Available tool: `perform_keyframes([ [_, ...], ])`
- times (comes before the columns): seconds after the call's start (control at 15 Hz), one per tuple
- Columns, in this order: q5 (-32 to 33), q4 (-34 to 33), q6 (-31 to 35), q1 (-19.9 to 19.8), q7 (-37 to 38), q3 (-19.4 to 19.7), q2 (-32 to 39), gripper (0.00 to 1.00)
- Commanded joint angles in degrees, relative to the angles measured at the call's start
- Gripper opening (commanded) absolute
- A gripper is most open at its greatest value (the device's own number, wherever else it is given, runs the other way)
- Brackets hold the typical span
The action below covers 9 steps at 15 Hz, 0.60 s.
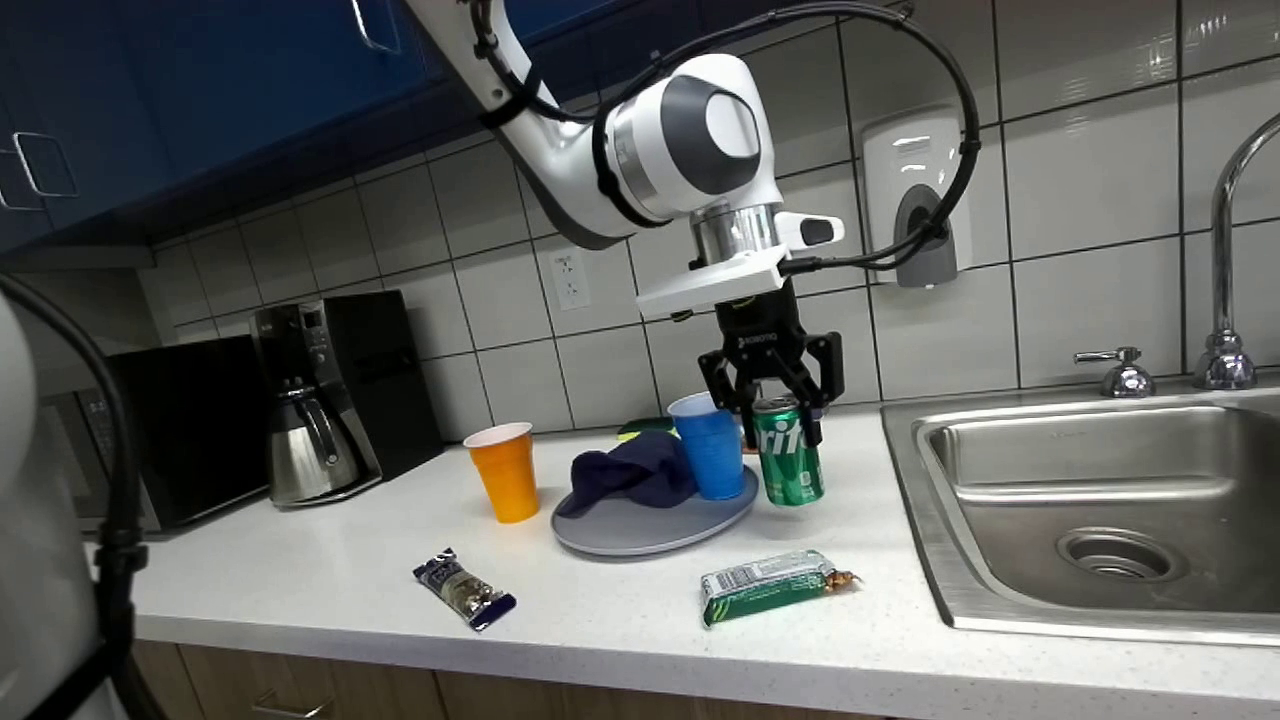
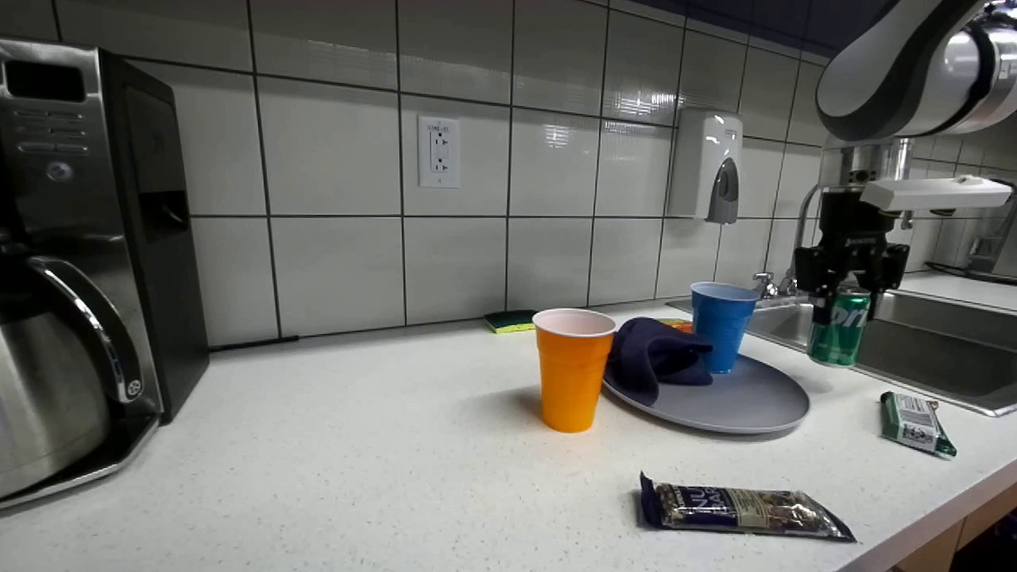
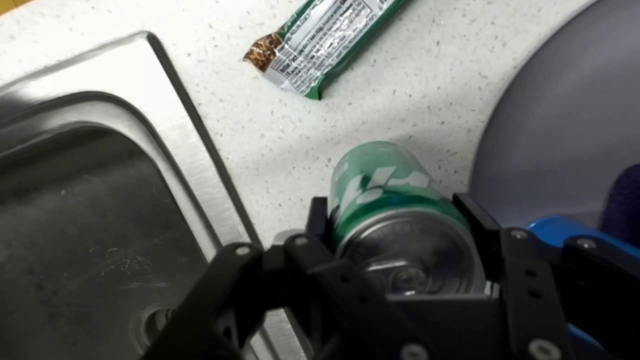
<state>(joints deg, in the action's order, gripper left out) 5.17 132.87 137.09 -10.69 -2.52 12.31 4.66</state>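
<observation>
My gripper (image 1: 782, 440) is shut around the upper part of a green soda can (image 1: 792, 475). The can is upright and appears slightly above the counter, with a faint shadow below. The gripper (image 2: 846, 314) and can (image 2: 834, 343) also show in an exterior view. In the wrist view the can's silver top faces the camera, with a finger on each side of the can (image 3: 382, 182). Beside it a blue cup (image 1: 712, 455) stands on a grey plate (image 1: 620, 542) with a dark blue cloth (image 1: 635, 470). A green-wrapped bar (image 3: 325, 45) lies on the counter nearby.
The steel sink (image 1: 930, 560) is beside the can, opposite the plate. An orange cup (image 2: 572, 381) and a nut bar (image 2: 739, 508) are on the counter. A sponge (image 2: 510, 321) lies by the wall. A coffee maker (image 1: 345, 390) and soap dispenser (image 1: 915, 195) stand further off.
</observation>
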Motion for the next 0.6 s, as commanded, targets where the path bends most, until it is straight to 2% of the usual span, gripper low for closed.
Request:
perform_keyframes([
  [0.0, 1.4, -4.4, -0.4, -0.3, 2.5, 0.1, 4.1, 0.38],
  [0.53, 1.8, -7.5, -1.4, 0.0, 3.7, 0.7, 8.0, 0.38],
])
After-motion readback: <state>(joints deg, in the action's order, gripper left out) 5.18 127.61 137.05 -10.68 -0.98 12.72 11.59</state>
